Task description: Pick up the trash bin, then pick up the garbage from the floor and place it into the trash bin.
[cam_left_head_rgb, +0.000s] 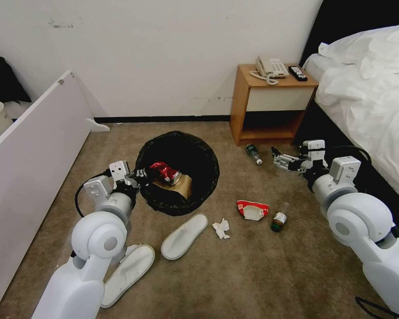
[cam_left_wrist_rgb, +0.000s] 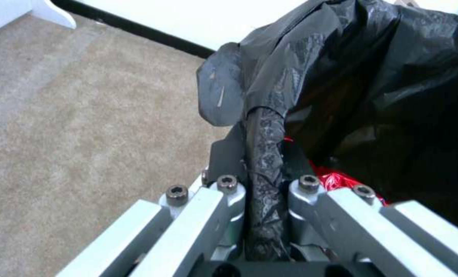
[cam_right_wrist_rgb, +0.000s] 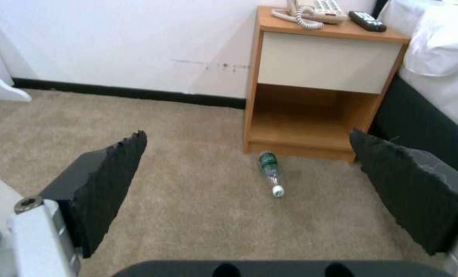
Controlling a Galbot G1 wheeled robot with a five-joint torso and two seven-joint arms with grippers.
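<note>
Carpet fills the head view, with the trash bin (cam_left_head_rgb: 177, 173) in the middle, its black bag folded over the rim, a crushed red can (cam_left_head_rgb: 166, 173) and a brown paper bag (cam_left_head_rgb: 181, 185) already inside. The left gripper (cam_left_head_rgb: 139, 173) pinches the bin's left rim. The right gripper (cam_left_head_rgb: 280, 160) hovers with its jaws apart, and a green-labelled bottle (cam_left_head_rgb: 253, 153) lies just beyond it toward the nightstand (cam_left_head_rgb: 270, 104), nearer this arm than the left. Two slippers (cam_left_head_rgb: 184, 230), a tissue (cam_left_head_rgb: 221, 228), a wrapper (cam_left_head_rgb: 252, 210) and a second bottle (cam_left_head_rgb: 279, 219) lie on the floor.

Left wrist view: the fingers (cam_left_wrist_rgb: 229, 192) are pressed on the bagged rim (cam_left_wrist_rgb: 264, 154), a grip the head view only hints at.

Right wrist view: the spread pads (cam_right_wrist_rgb: 111, 181) frame the bottle (cam_right_wrist_rgb: 270, 173) straight ahead, its long axis pointing at the gripper, cap nearest.
</note>
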